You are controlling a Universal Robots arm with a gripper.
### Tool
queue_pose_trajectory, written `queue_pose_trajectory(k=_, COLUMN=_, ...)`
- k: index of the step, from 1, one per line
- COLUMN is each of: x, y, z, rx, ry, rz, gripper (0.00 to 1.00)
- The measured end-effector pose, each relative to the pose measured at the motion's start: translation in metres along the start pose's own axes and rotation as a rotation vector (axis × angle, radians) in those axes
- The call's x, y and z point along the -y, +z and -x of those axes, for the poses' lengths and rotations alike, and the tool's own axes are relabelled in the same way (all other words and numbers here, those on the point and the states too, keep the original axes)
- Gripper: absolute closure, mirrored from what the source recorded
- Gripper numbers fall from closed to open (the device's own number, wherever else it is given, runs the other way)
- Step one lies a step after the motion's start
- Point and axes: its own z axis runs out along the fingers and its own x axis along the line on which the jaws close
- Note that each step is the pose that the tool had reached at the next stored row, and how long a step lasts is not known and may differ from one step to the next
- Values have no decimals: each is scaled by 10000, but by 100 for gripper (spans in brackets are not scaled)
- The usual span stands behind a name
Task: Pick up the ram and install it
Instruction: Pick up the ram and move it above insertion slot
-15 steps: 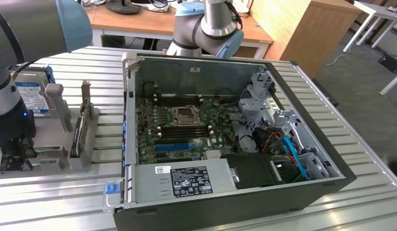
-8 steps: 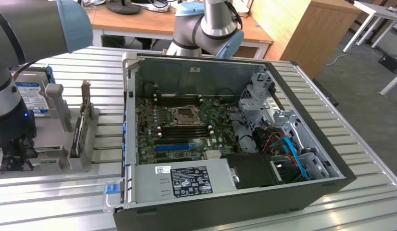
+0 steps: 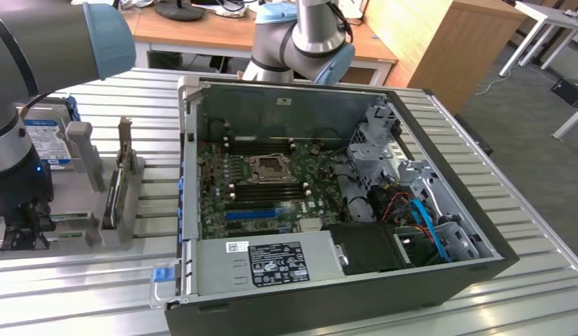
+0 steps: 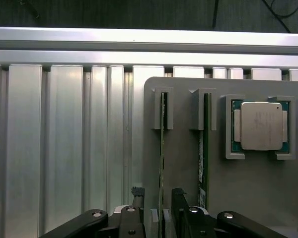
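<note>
The ram (image 4: 162, 144), a thin green circuit-board stick seen edge-on, stands in a slot of the flat grey plastic holder (image 4: 184, 163), not lifted. The black gripper (image 4: 161, 218) straddles one end of it, fingers spread and released, clamping nothing. A second green stick with a white label (image 4: 205, 148) sits just beside it. The open black computer case (image 3: 476, 231) lies at the exterior view's right, and its dark motherboard slots (image 3: 265, 187) look empty. I judge that both pickup and installation are left to do.
</note>
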Motion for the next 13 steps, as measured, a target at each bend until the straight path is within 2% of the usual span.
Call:
queue_pose_trajectory(k=7, x=0, y=0, z=0, rx=1, ry=0, rz=0, gripper=64)
queue_pose_trajectory(k=9, x=0, y=1, z=0, rx=1, ry=-1, rz=-1, gripper=66)
queue_pose_trajectory(k=10, x=0, y=1, z=0, rx=1, ry=-1, rz=-1, gripper=73)
queue_pose_trajectory(k=13, x=0, y=1, z=0, rx=1, ry=0, rz=-1, gripper=73)
